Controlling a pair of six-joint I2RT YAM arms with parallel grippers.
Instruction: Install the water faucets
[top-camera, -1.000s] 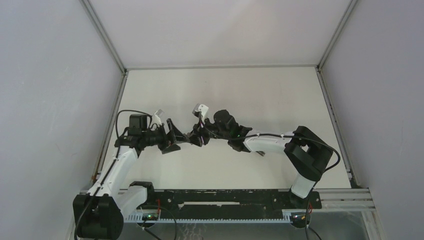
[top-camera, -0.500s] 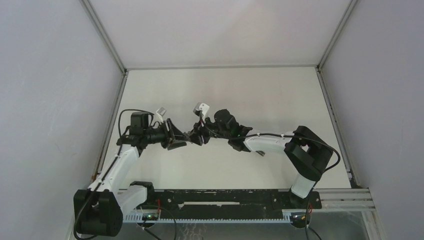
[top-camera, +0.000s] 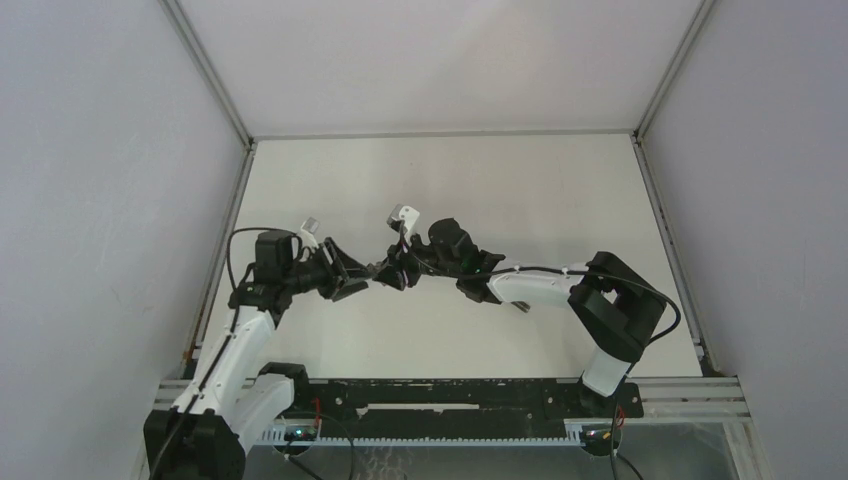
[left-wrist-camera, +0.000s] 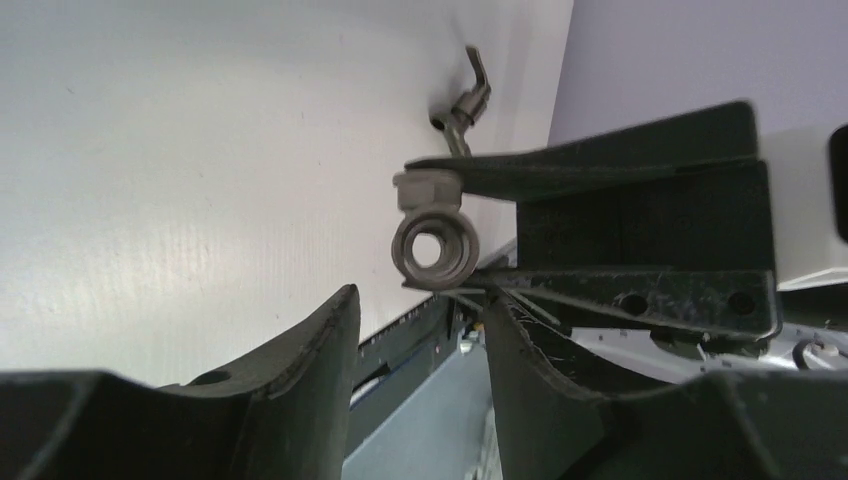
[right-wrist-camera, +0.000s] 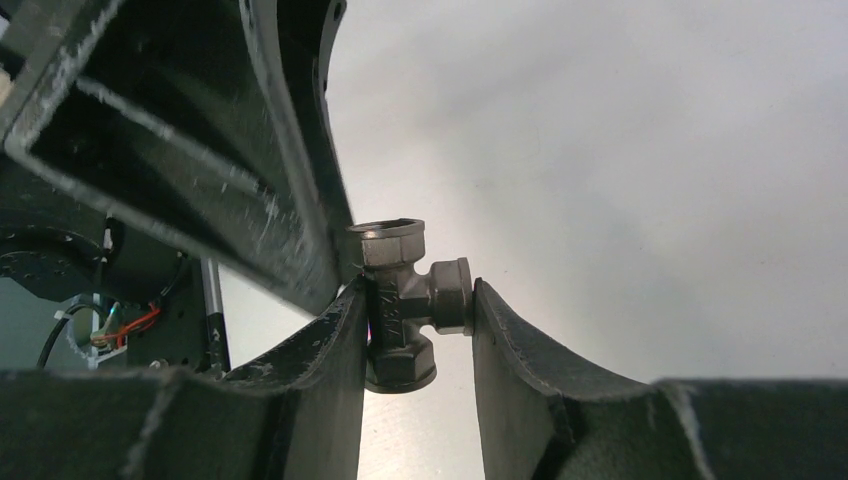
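Water faucets, two grey-brown metal parts. Stubby tee fitting (right-wrist-camera: 400, 300): long axis pointed an open end at the left gripper (left-wrist-camera: 418, 305), side port against one finger, clamped between right gripper (right-wrist-camera: 417, 300) fingers above white table (top-camera: 500, 190). Lever-handled stem (left-wrist-camera: 463, 100): lay on table beyond fitting. Left gripper: fingers apart, empty, arm reached level toward fitting.

Dull grey-brown fitting (right-wrist-camera: 405, 300) & lever stem (left-wrist-camera: 465, 100), blk fingers (right-wrist-camera: 310, 400), wht table (top-camera: 450, 180).
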